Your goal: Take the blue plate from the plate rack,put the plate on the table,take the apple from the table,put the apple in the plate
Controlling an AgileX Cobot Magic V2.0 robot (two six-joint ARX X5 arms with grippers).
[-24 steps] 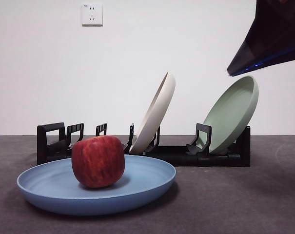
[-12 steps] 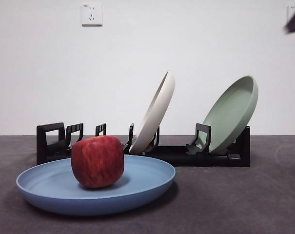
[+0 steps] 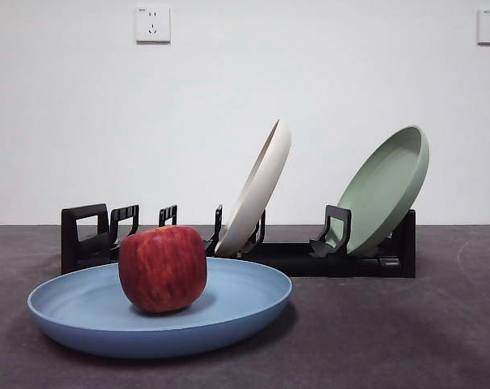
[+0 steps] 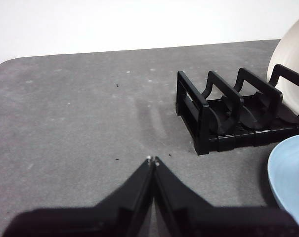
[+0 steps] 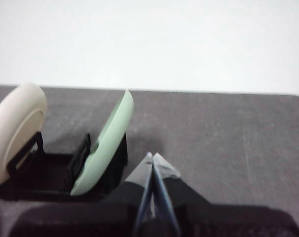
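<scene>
One blue plate (image 3: 159,320) lies flat on the table (image 3: 390,332), front left, with one apple (image 3: 163,268) sitting upright in it. Behind stands one plate rack (image 3: 91,235); its left slots are bare. Two plates lean in it: a cream plate (image 3: 257,190), then a green plate (image 3: 386,190) (right end). Two wall sockets (image 3: 152,23); the right one is cut off by the frame. Left gripper (image 4: 152,160): jaws pressed together, holding nothing, over bare table beside the rack's left end. Right gripper (image 5: 152,157): jaws closed, empty, blurred, near the green plate.

Plain white wall (image 3: 350,81); two white sockets (image 3: 152,23) high up.
</scene>
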